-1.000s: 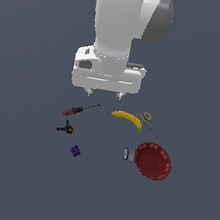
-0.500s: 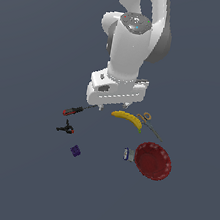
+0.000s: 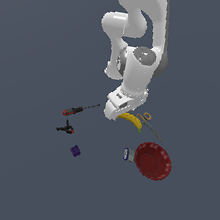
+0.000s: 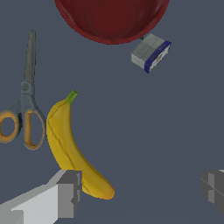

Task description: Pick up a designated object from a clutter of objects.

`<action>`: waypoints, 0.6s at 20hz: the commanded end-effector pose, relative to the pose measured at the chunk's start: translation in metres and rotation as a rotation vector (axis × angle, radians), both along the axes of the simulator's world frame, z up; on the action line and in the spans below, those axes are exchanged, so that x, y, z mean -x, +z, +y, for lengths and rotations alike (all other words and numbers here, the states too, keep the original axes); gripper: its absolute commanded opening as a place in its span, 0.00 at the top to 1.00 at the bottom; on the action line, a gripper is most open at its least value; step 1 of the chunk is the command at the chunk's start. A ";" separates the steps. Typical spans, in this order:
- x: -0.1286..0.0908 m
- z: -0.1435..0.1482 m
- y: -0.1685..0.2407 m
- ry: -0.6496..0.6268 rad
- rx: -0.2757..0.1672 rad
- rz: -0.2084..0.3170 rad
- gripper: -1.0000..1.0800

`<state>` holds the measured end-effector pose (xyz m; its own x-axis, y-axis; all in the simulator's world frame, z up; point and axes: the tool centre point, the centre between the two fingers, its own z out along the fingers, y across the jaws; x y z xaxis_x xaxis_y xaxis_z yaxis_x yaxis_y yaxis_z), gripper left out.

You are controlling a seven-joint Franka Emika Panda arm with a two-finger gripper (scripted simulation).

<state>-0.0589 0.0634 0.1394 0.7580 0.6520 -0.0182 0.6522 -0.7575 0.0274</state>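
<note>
The yellow banana with a greenish tip lies on the grey floor, partly covered by my hand in the exterior view. In the wrist view the banana lies flat, one end next to one of my fingers. My gripper is open and empty, low over the floor, with the jaws wide apart. Most of the banana lies outside the gap, beside that finger. In the exterior view the gripper hangs just off the banana's end on the exterior view's left.
Tan-handled scissors lie right beside the banana. A red bowl and a small white-and-blue box sit nearer the camera. A red-handled screwdriver, a black-and-red clamp and a purple cube lie on the exterior view's left.
The arm has come down and shifted toward the exterior view's right, bringing the open gripper close to the banana. No object has moved.
</note>
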 end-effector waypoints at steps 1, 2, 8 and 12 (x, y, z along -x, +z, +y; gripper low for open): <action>0.014 0.012 -0.019 0.089 -0.006 0.002 0.04; 0.019 0.016 -0.025 0.120 -0.008 0.003 0.04; 0.046 0.034 -0.054 0.268 -0.021 0.008 0.04; 0.058 0.041 -0.065 0.328 -0.028 0.009 0.04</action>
